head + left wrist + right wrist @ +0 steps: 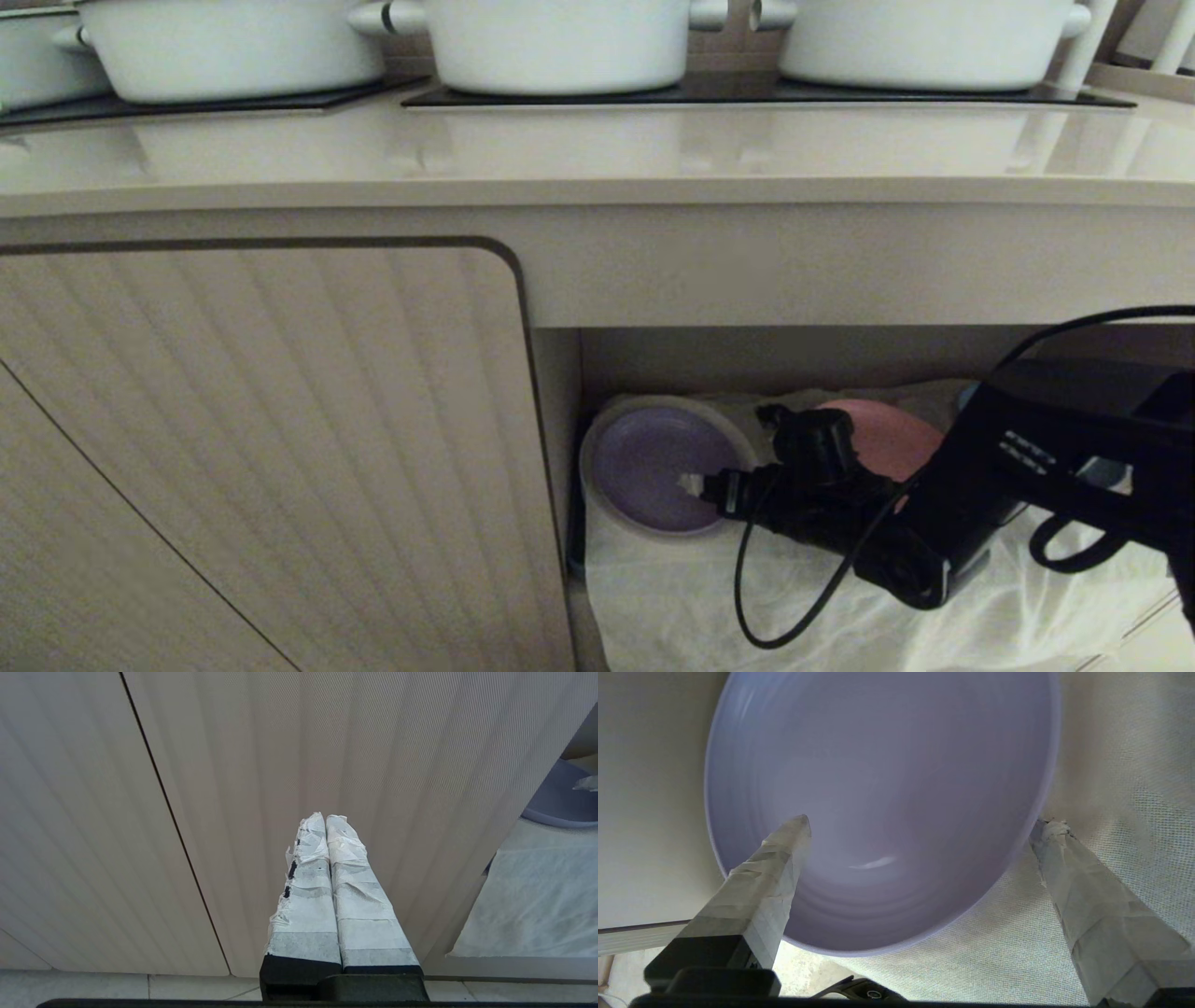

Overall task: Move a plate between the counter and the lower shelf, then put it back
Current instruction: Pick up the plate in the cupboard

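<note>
The pale lavender plate (644, 467) lies at the left end of the lower shelf (709, 597), on its crinkled white sheet. My right gripper (738, 453) reaches into the niche from the right and is open. In the right wrist view the plate (878, 788) fills the frame. The right gripper (927, 821) straddles its near rim, with one taped finger (784, 849) over the plate's inside and the other outside on the sheet. The counter (597, 149) runs above. My left gripper (327, 816) is shut and empty, parked facing the cabinet door.
A salmon-pink plate (887, 434) sits just behind my right wrist in the niche. The ribbed cabinet door (261, 448) closes off the left side. White pots (560, 42) stand on black hob panels at the back of the counter. The counter's underside hangs low over the niche.
</note>
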{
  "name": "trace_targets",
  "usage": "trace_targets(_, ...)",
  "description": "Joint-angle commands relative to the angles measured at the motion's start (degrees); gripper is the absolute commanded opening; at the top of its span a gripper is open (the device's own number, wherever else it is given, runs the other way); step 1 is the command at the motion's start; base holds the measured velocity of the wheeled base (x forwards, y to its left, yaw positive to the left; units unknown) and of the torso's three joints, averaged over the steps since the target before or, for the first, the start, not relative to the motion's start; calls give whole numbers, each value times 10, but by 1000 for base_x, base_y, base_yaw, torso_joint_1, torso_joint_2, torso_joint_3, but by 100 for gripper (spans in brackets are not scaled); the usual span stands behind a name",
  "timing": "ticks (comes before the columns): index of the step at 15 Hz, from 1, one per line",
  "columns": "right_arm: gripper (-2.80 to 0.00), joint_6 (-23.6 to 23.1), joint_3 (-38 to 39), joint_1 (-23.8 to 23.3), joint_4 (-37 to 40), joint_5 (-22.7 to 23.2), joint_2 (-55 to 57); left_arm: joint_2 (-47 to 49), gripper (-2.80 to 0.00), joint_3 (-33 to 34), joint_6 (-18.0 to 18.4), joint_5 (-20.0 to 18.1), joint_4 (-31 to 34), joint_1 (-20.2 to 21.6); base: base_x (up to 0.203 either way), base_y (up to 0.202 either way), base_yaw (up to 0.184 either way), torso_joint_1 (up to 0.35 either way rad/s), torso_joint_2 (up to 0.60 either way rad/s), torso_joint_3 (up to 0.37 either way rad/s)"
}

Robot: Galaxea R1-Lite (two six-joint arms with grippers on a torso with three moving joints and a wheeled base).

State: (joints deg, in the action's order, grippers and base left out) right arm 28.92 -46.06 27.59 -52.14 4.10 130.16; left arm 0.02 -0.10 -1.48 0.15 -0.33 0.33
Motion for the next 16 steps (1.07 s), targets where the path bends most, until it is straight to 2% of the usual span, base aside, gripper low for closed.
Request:
trace_targets(1, 0, 2, 0, 1, -3, 0, 2, 1, -280, 0, 0, 0, 0, 0, 0, 0, 0, 0, 0, 0)
trace_targets(16, 0, -2, 7, 1, -4, -1, 7, 1, -280, 0, 0, 0, 0, 0, 0, 0, 0, 0, 0, 0)
